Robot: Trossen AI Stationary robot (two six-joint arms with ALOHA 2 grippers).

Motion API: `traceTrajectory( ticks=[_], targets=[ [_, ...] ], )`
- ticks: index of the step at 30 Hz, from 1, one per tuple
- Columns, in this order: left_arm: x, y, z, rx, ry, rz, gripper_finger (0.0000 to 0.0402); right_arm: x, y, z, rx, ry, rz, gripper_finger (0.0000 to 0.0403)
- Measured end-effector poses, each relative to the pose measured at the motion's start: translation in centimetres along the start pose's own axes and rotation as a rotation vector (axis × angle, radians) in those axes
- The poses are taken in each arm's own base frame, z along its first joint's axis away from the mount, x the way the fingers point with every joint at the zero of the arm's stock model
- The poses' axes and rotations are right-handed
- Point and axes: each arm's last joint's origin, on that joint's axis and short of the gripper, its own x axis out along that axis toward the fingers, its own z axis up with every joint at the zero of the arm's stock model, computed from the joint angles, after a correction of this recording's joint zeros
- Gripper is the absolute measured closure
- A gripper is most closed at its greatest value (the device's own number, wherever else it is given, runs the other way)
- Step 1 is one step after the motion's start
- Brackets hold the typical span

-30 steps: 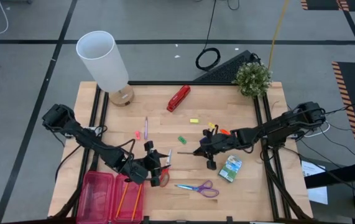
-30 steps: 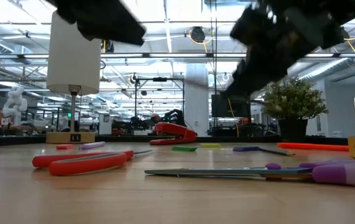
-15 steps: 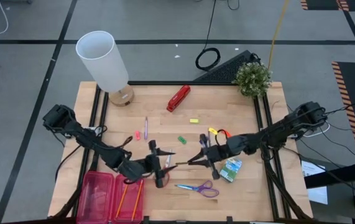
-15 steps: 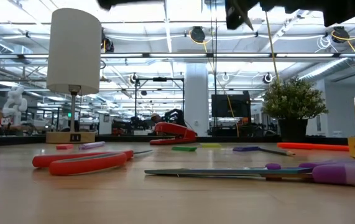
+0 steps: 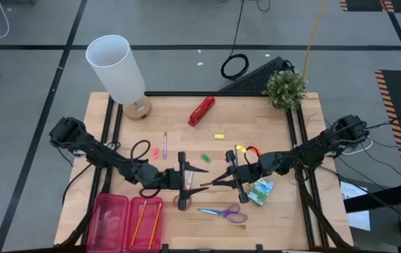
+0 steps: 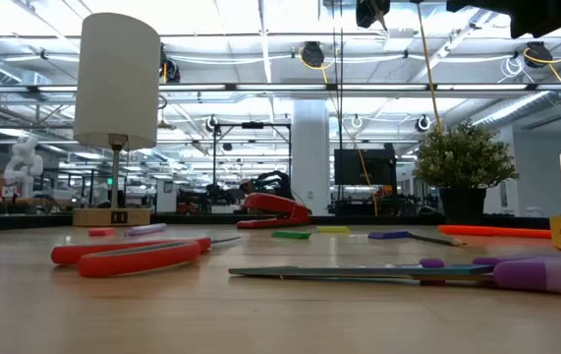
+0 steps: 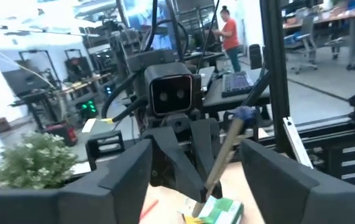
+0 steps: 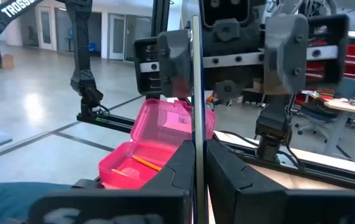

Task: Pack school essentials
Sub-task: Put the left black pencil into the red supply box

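Observation:
Above mid-table my two grippers face each other. My left gripper (image 5: pixel 204 179) is open, its fingers (image 7: pixel 122 177) spread wide and level, pointing toward the table's right edge. My right gripper (image 5: pixel 223 181) is shut on a thin pen (image 8: pixel 197 74) with a bluish cap (image 7: pixel 245 114). Under the grippers, flat on the wood, lie the red-handled scissors (image 6: pixel 133 255) and the purple-handled scissors (image 5: pixel 225 212). The crayon box (image 5: pixel 260 190) sits beside my right arm. Small erasers (image 5: pixel 205 157) and a purple pen (image 5: pixel 164 144) are farther back. My right gripper pinches the thin pen's shaft (image 8: pixel 197 127) between its two fingers, the pen crossing the fingers. The fingers come level from the table's right side. The pen is lifted clear of the table, its capped end toward my left gripper's open fingers; I see no touch between them.
The open pink pencil case (image 5: pixel 126 221) with orange pencils stands at the near left corner. A white lamp (image 5: pixel 118 70), a red stapler (image 5: pixel 201 110) and a potted plant (image 5: pixel 285 89) line the far side. An orange marker (image 5: pixel 248 149) lies near my right arm.
My left gripper has risen from beside the red-handled scissors, gone toward the table's right edge and turned level toward my right gripper. My right gripper has lifted with the pen and come slightly toward the near edge. Both have left the low view.

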Motion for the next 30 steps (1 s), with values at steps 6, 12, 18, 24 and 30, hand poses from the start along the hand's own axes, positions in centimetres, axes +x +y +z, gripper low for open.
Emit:
traceTrajectory(
  ticks=[6, 12, 18, 24, 30],
  targets=[
    [0.15, 0.17, -0.05, 0.002, -0.015, -0.057, 0.023, 0.0, -0.23, 0.1, -0.008, -0.007, -0.051, 0.0388],
    [0.15, 0.17, -0.04, 0.002, -0.016, -0.056, 0.0301, -0.01, -0.26, 0.43, -0.03, -0.04, -0.054, 0.0388],
    [0.16, 0.25, 0.07, -0.004, -0.026, -0.047, 0.0363, -0.01, -0.54, 0.43, -0.029, -0.042, -0.059, 0.0382],
    [0.15, 0.2, 0.17, -0.007, -0.04, -0.066, 0.0369, 0.0, -0.57, 0.43, -0.028, -0.043, -0.057, 0.0383],
    [0.12, 0.21, 0.43, -0.016, -0.064, -0.06, 0.0291, 0.0, -0.66, 0.38, -0.028, -0.035, -0.07, 0.0383]
  ],
)
